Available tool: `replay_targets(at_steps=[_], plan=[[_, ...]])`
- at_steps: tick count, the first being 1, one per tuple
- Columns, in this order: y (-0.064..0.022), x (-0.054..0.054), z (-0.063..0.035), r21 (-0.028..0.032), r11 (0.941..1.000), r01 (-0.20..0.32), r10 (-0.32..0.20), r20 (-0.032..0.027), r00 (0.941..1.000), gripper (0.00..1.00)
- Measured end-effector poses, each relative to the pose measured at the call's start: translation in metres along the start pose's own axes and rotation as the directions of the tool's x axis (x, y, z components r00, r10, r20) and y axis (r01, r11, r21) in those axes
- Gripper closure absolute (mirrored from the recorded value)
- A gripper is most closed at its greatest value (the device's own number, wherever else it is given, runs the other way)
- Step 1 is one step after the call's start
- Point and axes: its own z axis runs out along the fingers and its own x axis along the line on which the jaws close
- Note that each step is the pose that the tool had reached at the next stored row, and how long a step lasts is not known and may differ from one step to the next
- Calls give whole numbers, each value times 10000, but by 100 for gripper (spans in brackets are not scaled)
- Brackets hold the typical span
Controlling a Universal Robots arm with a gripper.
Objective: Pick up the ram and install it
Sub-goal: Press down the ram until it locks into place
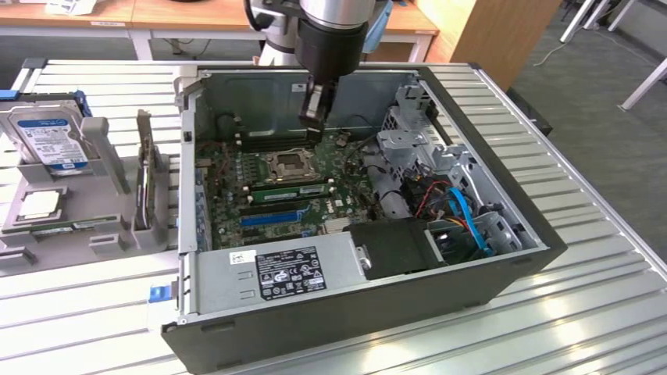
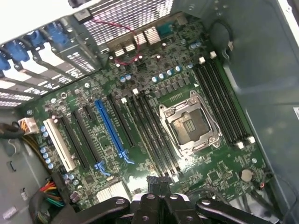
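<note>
My gripper hangs inside the open computer case, its fingers shut with nothing seen between them. It is above the far memory slots, just beyond the empty CPU socket. In the wrist view the shut gripper is well above the motherboard, with the CPU socket and black memory slots on both sides of it. A thin green stick with a small white label, which looks like the ram, lies in the grey holder at the exterior view's left, far from the gripper.
The grey holder also carries a hard drive, a dark expansion card and a chip. A green strip runs along the slots nearer than the socket. The power supply, the drive cage and blue cables crowd the case.
</note>
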Motion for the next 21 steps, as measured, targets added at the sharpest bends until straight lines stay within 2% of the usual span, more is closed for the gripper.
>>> replay_targets(at_steps=[7,11,16,21], plan=[[0,0,0,30,9970,-770,770,13,9970,90],[0,0,0,51,9910,-1336,1336,25,9910,90],[0,0,1,73,9805,-1965,1964,38,9805,90],[0,0,1,96,9655,-2603,2602,55,9655,90]])
